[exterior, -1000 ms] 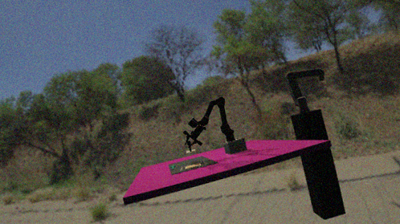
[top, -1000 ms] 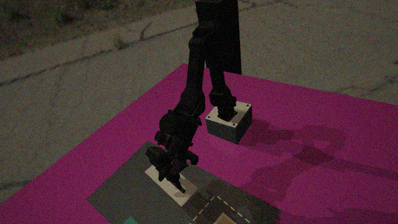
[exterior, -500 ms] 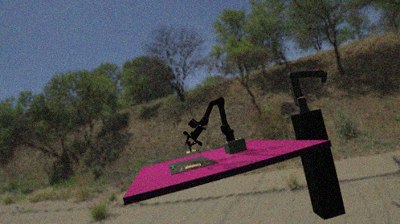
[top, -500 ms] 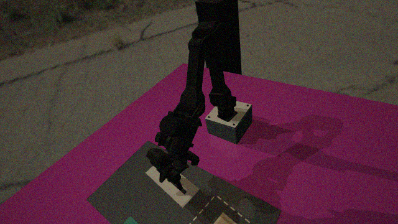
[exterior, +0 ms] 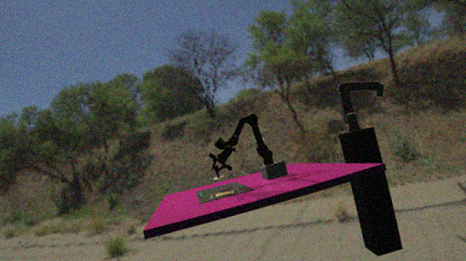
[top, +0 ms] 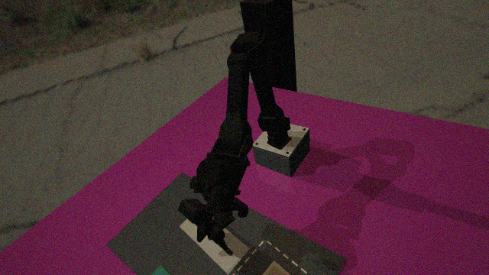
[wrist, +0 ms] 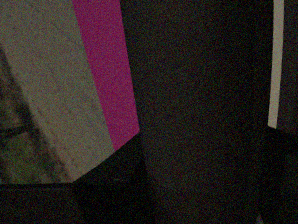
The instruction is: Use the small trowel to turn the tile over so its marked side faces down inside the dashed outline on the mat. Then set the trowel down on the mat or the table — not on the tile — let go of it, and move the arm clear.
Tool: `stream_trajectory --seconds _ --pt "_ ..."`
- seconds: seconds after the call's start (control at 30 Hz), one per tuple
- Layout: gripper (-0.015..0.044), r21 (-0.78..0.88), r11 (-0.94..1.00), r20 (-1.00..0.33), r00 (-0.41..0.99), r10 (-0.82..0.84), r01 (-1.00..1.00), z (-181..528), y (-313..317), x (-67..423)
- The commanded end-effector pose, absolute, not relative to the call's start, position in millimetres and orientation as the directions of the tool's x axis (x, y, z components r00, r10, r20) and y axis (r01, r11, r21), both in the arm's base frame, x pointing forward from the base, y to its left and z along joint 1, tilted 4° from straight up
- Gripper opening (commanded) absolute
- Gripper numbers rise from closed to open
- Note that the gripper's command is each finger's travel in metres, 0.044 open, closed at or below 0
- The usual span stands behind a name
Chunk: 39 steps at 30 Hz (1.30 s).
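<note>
My gripper (top: 208,227) (exterior: 216,169) is shut on the small trowel. The trowel's long pale blade (top: 218,250) (exterior: 218,178) hangs above the mat (top: 153,221), and a pale strip (wrist: 276,65) shows at the right in the wrist view. The tan tile (top: 275,269) (exterior: 225,193) lies on the mat, cut off by the bottom edge in the top view. The visible part is inside the dashed outline (top: 286,257). The blade is left of the tile there. I cannot tell which tile face is up. The trowel's grip is hidden in dark fingers.
A green piece (top: 160,271) (exterior: 201,195) lies on the mat's left part. The arm's box base (top: 273,162) (exterior: 274,171) stands on the magenta table (top: 164,153) (exterior: 172,217) behind the mat. A dark pillar (top: 269,34) (exterior: 374,202) stands beyond the table's edge.
</note>
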<state>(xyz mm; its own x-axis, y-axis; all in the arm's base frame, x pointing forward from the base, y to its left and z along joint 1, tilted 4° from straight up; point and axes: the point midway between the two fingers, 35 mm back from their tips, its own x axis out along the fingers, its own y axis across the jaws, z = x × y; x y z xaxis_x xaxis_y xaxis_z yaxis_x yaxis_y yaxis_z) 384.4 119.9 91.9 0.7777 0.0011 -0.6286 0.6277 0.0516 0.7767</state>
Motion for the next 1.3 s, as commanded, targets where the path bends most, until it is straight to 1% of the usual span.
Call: stream_trajectory --seconds 0.0,0.47,1.27 --pt "0.0000 0.783 0.042 -0.621 0.784 0.003 0.620 98.8 136.2 394.8" --pt "0.0000 0.771 0.044 -0.636 0.771 0.019 0.635 97.8 190.9 412.5" --pt "0.0000 0.762 0.044 -0.647 0.762 0.024 0.646 87.0 286.8 422.9"
